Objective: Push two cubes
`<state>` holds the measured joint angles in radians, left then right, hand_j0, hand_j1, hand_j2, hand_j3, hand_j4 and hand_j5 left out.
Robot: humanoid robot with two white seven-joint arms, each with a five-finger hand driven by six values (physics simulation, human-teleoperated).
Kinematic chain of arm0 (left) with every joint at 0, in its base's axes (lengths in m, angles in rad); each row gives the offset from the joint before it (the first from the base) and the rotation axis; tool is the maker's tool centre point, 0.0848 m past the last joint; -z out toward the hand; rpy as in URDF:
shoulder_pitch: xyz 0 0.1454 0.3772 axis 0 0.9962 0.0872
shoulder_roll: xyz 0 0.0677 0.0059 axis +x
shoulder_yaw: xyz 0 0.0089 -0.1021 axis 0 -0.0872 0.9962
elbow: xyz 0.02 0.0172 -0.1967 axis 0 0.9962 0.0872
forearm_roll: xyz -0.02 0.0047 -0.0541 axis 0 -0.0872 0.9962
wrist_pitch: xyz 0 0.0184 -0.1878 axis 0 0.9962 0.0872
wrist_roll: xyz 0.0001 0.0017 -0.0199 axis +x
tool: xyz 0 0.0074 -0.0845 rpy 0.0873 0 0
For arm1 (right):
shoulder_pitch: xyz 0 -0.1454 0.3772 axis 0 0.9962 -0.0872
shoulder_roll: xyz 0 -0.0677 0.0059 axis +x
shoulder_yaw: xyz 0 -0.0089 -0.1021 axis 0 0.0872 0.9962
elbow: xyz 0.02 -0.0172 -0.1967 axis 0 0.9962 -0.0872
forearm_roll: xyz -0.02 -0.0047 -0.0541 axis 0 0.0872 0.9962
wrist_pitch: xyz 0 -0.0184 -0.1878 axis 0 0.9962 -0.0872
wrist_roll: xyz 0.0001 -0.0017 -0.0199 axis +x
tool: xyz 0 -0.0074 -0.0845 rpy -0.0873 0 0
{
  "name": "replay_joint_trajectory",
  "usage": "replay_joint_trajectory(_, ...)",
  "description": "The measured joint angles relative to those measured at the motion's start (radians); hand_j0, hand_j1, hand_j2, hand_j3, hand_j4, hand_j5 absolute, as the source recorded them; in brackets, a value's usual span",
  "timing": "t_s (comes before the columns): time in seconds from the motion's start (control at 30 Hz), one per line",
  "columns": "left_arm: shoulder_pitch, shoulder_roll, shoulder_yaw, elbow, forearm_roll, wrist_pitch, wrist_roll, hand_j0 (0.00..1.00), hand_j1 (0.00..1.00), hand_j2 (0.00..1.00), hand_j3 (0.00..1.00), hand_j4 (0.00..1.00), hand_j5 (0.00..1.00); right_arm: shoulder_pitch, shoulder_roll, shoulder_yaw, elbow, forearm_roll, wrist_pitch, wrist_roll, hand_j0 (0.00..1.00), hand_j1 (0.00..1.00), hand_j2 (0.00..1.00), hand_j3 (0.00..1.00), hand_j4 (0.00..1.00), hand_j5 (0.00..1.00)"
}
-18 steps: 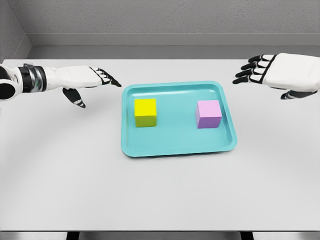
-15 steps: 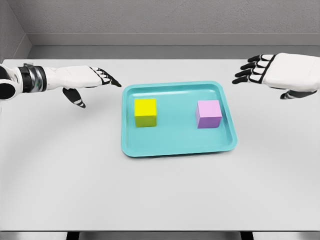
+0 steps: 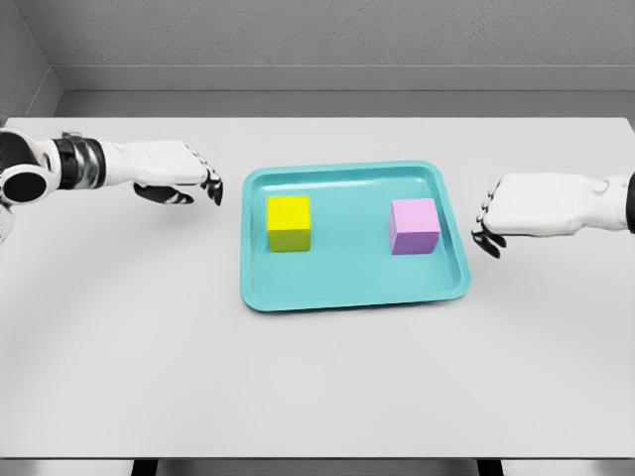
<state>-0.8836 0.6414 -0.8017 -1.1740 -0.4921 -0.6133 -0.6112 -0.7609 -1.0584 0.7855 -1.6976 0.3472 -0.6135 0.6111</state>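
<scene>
A yellow cube sits in the left half of a teal tray, and a pink cube sits in its right half. My left hand hovers just outside the tray's left rim, level with its far part, fingers bent downward and holding nothing. My right hand is just outside the right rim, level with the pink cube, fingers also bent down and holding nothing. Neither hand touches a cube.
The tray lies in the middle of a white table. A grey wall runs behind the table's far edge.
The right hand has dropped and come in toward the tray's right rim, fingers turning downward. The left hand shifted slightly right and its fingers curled down. The cubes have not moved.
</scene>
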Motion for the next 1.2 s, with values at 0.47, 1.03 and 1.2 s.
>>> replay_joint_trajectory(0.47,-0.002,-0.095,-0.030,0.000,-0.066,0.000,0.000,0.48,0.48,0.48,0.48,0.48,0.48,-0.049,0.132,0.075,0.142,0.067,0.000,0.000,0.09,0.09,0.09,0.09,0.09,0.09)
replay_joint_trajectory(1.03,0.000,-0.183,-0.033,0.016,-0.219,0.004,0.016,0.44,0.44,0.44,0.44,0.44,0.44,-0.089,0.240,0.130,0.315,0.120,0.000,0.000,0.12,0.12,0.12,0.12,0.12,0.12)
replay_joint_trajectory(1.2,0.000,-0.213,-0.033,0.035,-0.271,0.005,0.025,0.40,0.40,0.40,0.40,0.40,0.40,-0.095,0.256,0.136,0.324,0.130,0.000,0.000,0.12,0.12,0.12,0.12,0.12,0.12)
